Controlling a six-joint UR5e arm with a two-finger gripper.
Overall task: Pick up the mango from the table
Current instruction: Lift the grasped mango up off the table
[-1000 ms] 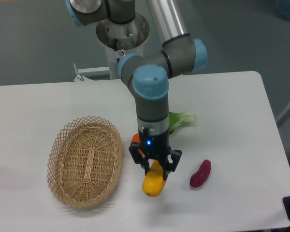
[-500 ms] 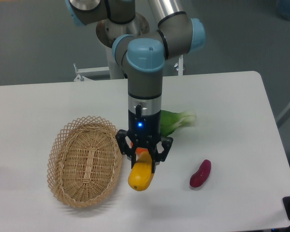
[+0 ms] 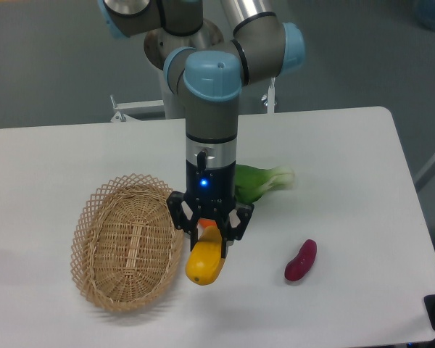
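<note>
White table (image 3: 348, 145) filling the lower two thirds of the view. Hanging above it, just right of the wicker basket (image 3: 127, 243): yellow mango (image 3: 205, 263), pinched at its upper end by the closed gripper (image 3: 209, 233). Lying further right of the basket: green vegetable (image 3: 261, 181), purple-red vegetable (image 3: 301, 261).

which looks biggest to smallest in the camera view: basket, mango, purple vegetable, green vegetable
1. basket, by far the largest
2. mango and green vegetable: unsure, since the arm hides part of each and the mango is lifted nearer the camera
3. purple vegetable, smallest
</note>
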